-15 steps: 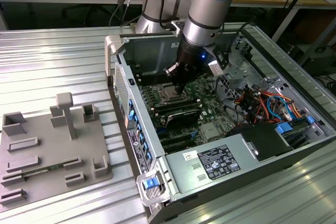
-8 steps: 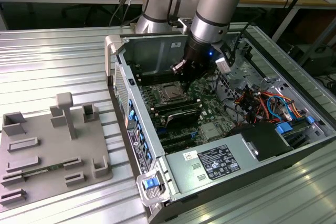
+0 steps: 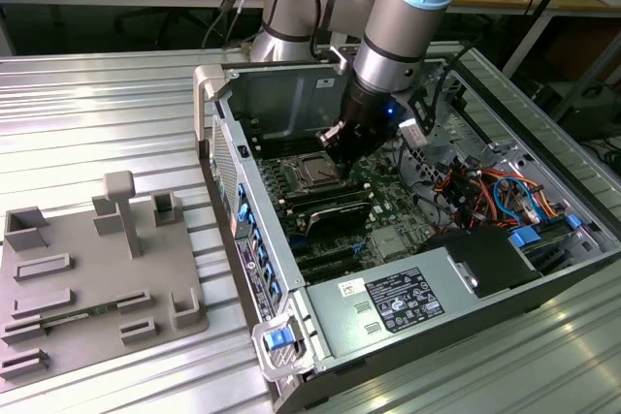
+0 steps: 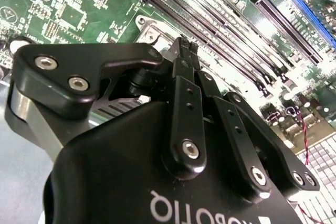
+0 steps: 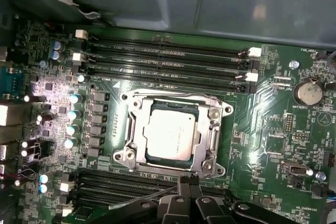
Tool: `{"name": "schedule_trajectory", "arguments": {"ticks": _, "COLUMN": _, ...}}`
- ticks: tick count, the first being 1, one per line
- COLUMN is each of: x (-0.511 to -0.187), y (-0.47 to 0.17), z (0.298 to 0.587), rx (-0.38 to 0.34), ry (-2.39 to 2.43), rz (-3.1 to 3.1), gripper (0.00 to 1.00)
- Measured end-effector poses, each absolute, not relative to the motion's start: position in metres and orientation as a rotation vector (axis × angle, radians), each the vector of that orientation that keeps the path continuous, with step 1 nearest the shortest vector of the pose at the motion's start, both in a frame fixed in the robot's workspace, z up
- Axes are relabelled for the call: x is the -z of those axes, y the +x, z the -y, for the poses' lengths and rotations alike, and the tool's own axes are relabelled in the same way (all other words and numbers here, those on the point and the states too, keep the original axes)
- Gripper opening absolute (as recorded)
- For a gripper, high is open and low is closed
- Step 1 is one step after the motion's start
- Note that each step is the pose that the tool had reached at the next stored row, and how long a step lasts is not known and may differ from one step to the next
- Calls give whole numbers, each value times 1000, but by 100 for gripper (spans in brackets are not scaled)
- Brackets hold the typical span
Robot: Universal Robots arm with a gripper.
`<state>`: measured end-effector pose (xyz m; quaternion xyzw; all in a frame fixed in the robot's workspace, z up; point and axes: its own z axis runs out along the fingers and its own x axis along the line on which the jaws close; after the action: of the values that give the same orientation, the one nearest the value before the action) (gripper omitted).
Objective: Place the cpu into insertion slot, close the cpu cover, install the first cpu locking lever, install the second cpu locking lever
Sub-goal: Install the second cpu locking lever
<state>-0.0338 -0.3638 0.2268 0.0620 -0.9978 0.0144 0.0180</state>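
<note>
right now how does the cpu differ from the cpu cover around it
The cpu is a solid, pale metal square with a plain face; the cpu cover is a thin frame with a window cut-out. The cpu fills that window, while the cover borders it on all sides. Both look silvery, square and flat against the board.

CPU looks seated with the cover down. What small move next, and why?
Probably ease the shut fingers down onto the thin lever rod beside the insertion slot: the cpu sits framed by the cpu cover, and the rod looks unlatched.
</note>
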Motion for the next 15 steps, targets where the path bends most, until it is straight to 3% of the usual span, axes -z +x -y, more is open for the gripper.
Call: {"name": "schedule_trajectory", "arguments": {"ticks": 15, "x": -211, "y": -41, "z": 364, "rx": -35, "ry": 193, "rz": 3099, "gripper": 11}}
